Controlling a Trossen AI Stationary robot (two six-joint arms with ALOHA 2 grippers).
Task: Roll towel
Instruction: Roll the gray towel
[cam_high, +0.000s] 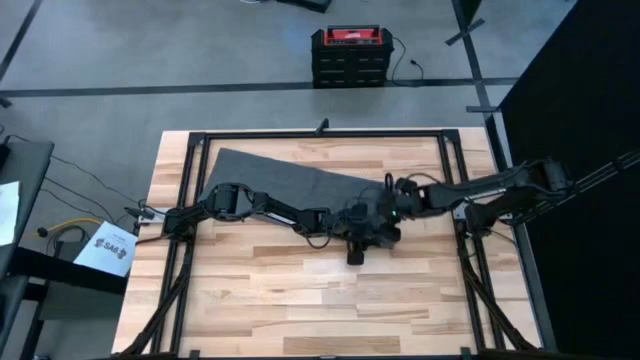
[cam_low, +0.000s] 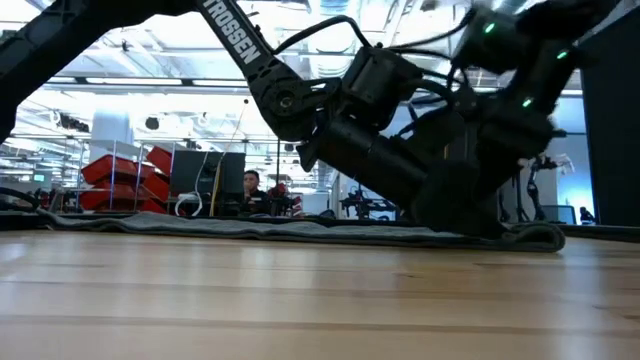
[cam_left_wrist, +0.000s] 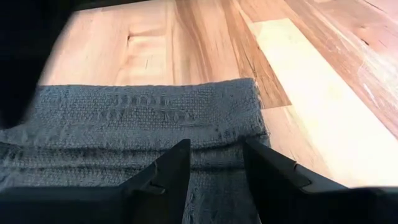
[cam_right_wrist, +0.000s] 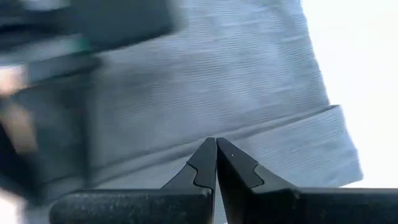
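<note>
Both pincers meet at the towel's (cam_high: 275, 172) four-o'clock corner: left pincer (cam_left_wrist: 214, 163) released astride its fold, right pincer (cam_right_wrist: 216, 151) shut but empty above it.

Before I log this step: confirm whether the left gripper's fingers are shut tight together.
No. In the left wrist view the left gripper has its fingers spread, with the towel showing in the gap between them.

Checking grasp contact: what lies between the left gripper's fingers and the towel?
Nothing. In the left wrist view the left gripper straddles a fold of the towel, cloth filling the gap between its open fingers.
</note>
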